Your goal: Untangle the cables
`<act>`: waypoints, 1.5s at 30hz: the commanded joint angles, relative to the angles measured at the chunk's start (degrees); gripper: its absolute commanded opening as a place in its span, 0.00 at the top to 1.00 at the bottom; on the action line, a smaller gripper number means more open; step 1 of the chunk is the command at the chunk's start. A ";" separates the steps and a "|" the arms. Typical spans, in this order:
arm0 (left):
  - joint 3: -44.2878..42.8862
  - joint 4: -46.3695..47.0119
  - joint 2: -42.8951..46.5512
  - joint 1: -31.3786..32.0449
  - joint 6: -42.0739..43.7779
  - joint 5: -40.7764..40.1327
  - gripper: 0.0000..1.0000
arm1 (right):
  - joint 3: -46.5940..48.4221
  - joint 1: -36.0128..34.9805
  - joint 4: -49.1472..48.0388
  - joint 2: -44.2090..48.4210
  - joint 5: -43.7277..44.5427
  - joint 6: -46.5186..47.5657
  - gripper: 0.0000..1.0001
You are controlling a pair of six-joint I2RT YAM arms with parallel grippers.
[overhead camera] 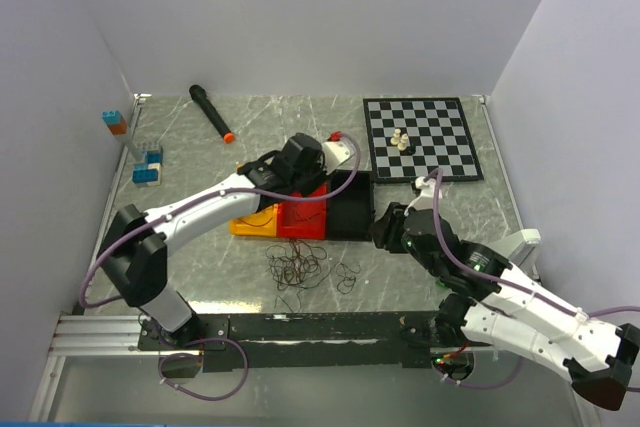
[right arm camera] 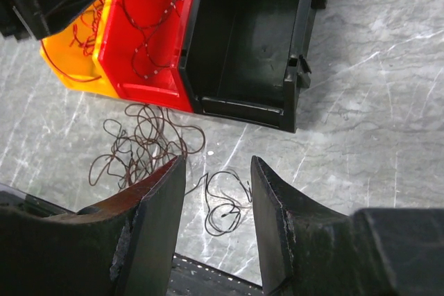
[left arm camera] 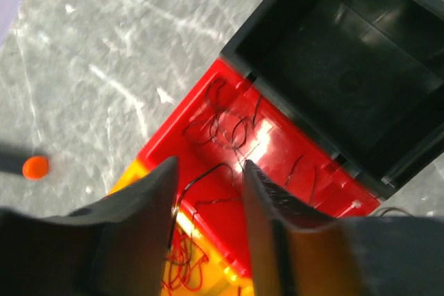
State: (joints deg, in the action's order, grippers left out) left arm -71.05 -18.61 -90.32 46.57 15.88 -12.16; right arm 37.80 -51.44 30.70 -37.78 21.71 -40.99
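A tangle of thin dark brown cables (overhead camera: 298,267) lies on the table in front of three bins, with a small separate black loop (overhead camera: 347,276) to its right. The yellow bin (left arm camera: 149,175) holds red cables (left arm camera: 182,268). The red bin (left arm camera: 291,171) holds dark cables (left arm camera: 229,129). The black bin (left arm camera: 347,67) looks empty. My left gripper (left arm camera: 209,168) is open above the red and yellow bins; one black cable (left arm camera: 201,175) runs between its fingers. My right gripper (right arm camera: 218,164) is open, hovering above the small loop (right arm camera: 225,206), with the tangle (right arm camera: 146,143) to its left.
A chessboard (overhead camera: 440,152) with a few pale pieces (overhead camera: 400,140) lies at the back right. A black marker with an orange tip (overhead camera: 212,112) lies at the back. Blue blocks (overhead camera: 148,169) and an orange-blue block (overhead camera: 115,122) stand at the left wall.
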 commanded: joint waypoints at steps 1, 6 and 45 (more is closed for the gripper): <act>-6.99 -4.40 -3.71 -1.12 -2.70 5.91 0.42 | 0.52 0.55 -2.66 -1.24 -1.32 0.39 0.50; -9.47 -5.56 -6.18 -5.16 -4.37 9.79 0.33 | -0.10 0.55 -3.28 -2.47 -2.64 -0.05 0.50; -9.47 -9.42 19.48 -48.32 -19.66 37.57 0.02 | 56.32 0.29 -15.85 -67.85 -17.14 24.82 0.28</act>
State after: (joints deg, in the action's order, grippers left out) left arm -81.12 -27.81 -74.98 -0.64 -5.56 24.56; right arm 88.20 -51.18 13.76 -102.32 5.37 -19.20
